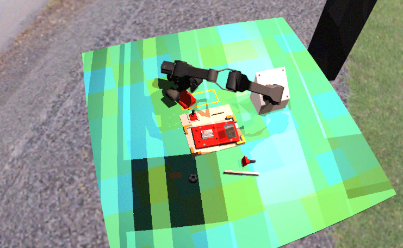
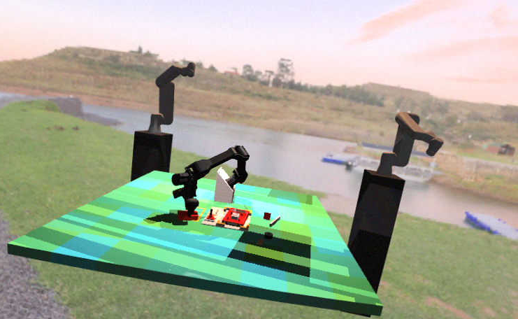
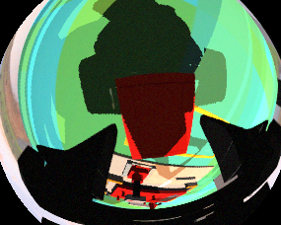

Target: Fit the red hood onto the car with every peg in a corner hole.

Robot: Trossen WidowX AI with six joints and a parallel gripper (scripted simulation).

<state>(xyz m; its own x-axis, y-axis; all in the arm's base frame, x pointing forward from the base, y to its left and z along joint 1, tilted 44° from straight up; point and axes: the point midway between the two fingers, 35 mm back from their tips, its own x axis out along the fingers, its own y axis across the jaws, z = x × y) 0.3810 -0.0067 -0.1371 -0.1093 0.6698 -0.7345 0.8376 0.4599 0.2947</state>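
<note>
1. As we look between the black gripper's [image 1: 183,89] [image 2: 191,210] [image 3: 158,121] fingers, we see them spread wide open, gripping nothing.
2. Below them, we find the red, flat-roofed hood shell [image 1: 186,99] [image 2: 186,215] [image 3: 160,101] on the table, off the car and partly over a thin yellow rectangular outline [image 1: 205,91] [image 2: 203,213] [image 3: 214,115].
3. Beside it, we have the cream, flat jig board [image 1: 204,115] [image 2: 210,222] [image 3: 197,173], bearing the red, rectangular car chassis [image 1: 218,135] [image 2: 245,215] [image 3: 123,192] and a red piece with an upright black post [image 1: 192,116] [image 2: 211,215] [image 3: 137,175].
4. Beyond the jig, we spot a red piece with a black stem [image 1: 245,161] [image 2: 267,215], a slim white bar [image 1: 241,173] [image 2: 275,220], a light grey ring [image 1: 190,178] [image 2: 268,237] and a small brown rectangular piece [image 1: 175,174] [image 2: 259,241], all apart.
</note>
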